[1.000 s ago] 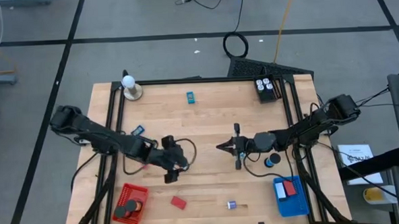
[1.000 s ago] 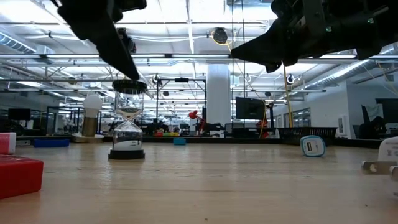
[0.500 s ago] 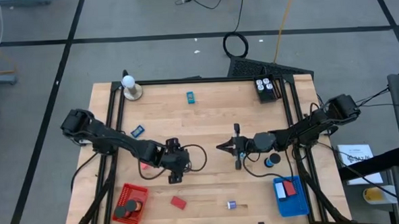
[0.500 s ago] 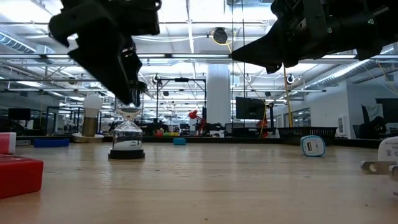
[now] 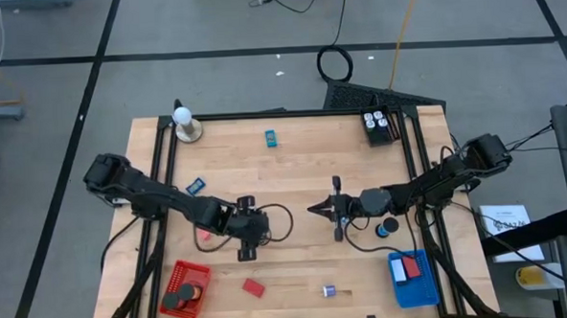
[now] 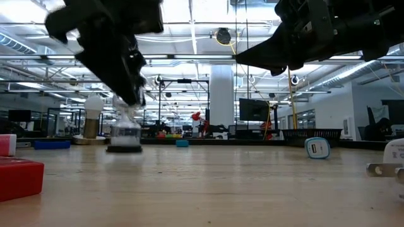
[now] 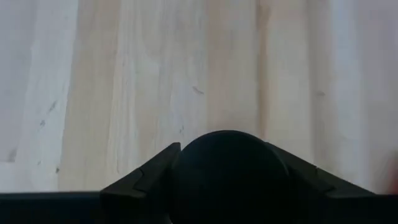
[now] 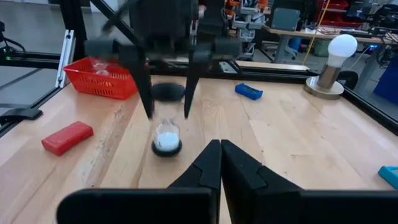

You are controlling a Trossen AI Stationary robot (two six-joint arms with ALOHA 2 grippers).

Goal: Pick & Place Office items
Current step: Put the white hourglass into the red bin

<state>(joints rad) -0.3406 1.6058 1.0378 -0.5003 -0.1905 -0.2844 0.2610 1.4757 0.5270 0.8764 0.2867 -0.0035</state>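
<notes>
**ITEM: HOURGLASS, HELD BY ITS CAP, LEFT-CENTRE OF TABLE**

**Item.** The hourglass [image 8: 166,140] is being lifted upright just above the table [image 5: 293,154], left of centre, with white sand sitting in its lower bulb. Its black base is showing just above the wood.

**Holder.** The left gripper [image 8: 168,111] is reaching down at a slant over the item. One finger is standing on each side of the black round cap, and in the left wrist view the cap is filling the gap and touching both. The gripper is judged to be clamping the cap rather than merely framing it.

**Reason for hold.** The cap is the widest hard part, and taking it from above is keeping the glass waist clear of pressure. It is also keeping the item vertical for a lift.

**Position relative to claw.** The cap is lying between the fingertips, and the body and base are hanging directly below them.

**Idle arm.** The right gripper [image 5: 312,210] is hovering over mid-table with its fingers pressed together and nothing in them. It is pointing toward the item but is well apart from it.

**Likely destination.** The red basket [image 5: 184,288] is sitting at the near left edge, on the holder's own side. A red block [image 5: 254,287] is lying near it.
</notes>
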